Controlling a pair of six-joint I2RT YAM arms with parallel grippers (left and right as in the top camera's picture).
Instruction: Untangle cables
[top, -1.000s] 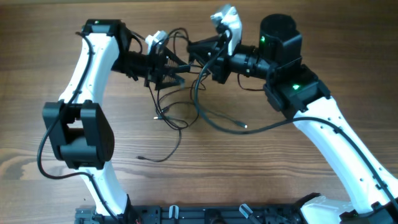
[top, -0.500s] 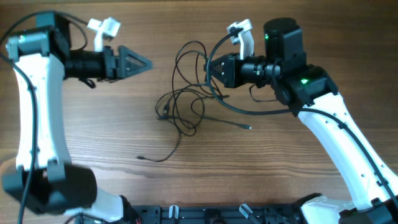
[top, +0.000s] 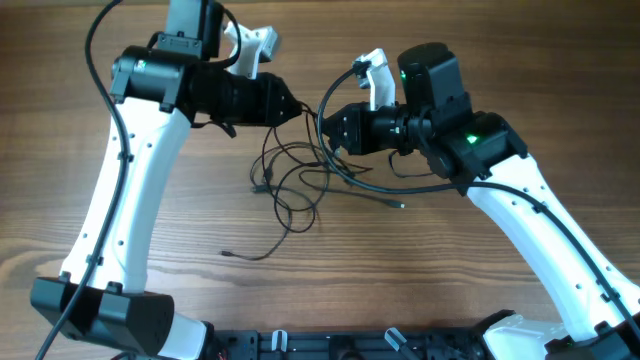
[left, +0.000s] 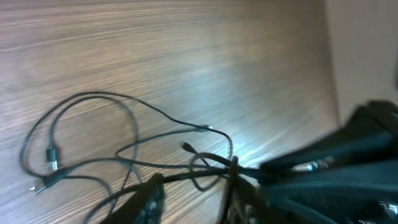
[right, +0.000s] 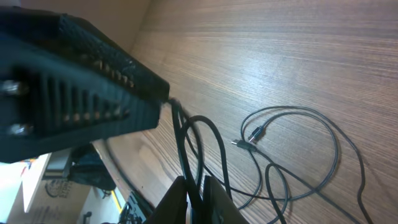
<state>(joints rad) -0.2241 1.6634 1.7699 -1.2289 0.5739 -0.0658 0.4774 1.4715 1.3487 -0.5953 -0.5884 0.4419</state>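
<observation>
Back from the upper left, the left claw (top: 297, 108), its grip unclear, meets the cables (top: 285, 180) at upper centre, where the right claw (top: 323, 127) pinches strands, ready for another pull.

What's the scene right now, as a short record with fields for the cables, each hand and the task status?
cables: thin, black, tangled below both hands; loose plug ends lie on the wooden table
left hand: appears open, strands crossing between its fingers
right hand: shut on the cables, holding strands raised
task status: not yet untangled
</observation>
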